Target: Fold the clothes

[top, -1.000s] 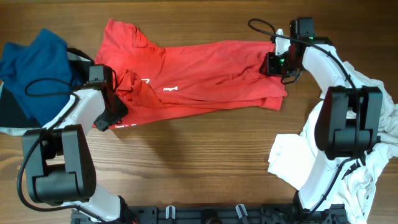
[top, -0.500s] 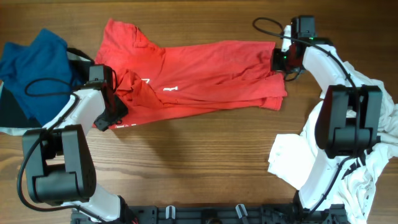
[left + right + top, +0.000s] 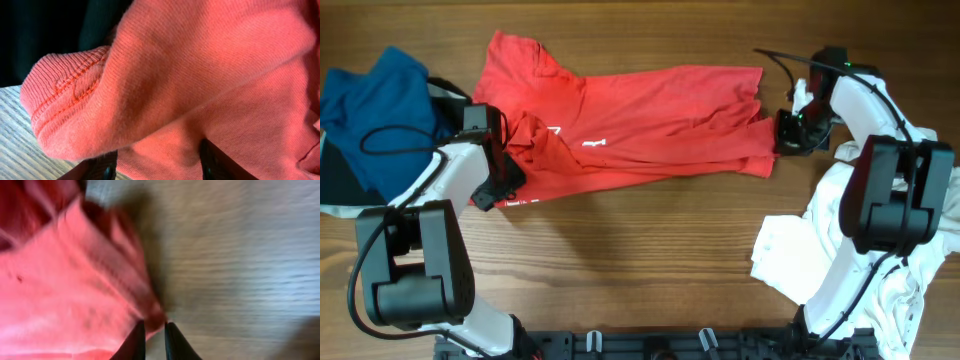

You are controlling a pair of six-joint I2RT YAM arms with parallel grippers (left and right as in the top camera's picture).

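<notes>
**Overhead view.** The red shirt [image 3: 650,115] lies spread on the wooden table [image 3: 640,260]. Its long axis runs left to right with a slight tilt, the left end nearer the far edge. The sleeve end points left and the straighter edge faces right. The lower left portion is rumpled and folded over itself. The left gripper [image 3: 498,185] sits on that rumpled lower left edge. The right gripper [image 3: 788,132] is at the shirt's right edge, above the cloth. A blue garment [image 3: 380,95] lies bunched at the far left, apart from the shirt. A pile of white clothes [image 3: 910,230] occupies the right side, beneath and beside the right arm. The table is brown wood with the grain running left to right. Nothing of the room beyond it is visible.

**Left wrist view.** Red shirt [image 3: 200,75] fabric fills most of the frame, with a stitched hem curling at the left. The left gripper [image 3: 157,167] shows its two fingers [image 3: 107,172] standing well apart, a thick fold of cloth between them. Whether they press on it cannot be determined. Wood grain [image 3: 20,150] shows at lower left.

**Right wrist view.** The frame is blurred. The right gripper [image 3: 152,330] has its fingers drawn nearly together, above a corner of the red shirt [image 3: 60,290]. Bare table [image 3: 240,255] fills the right half.
</notes>
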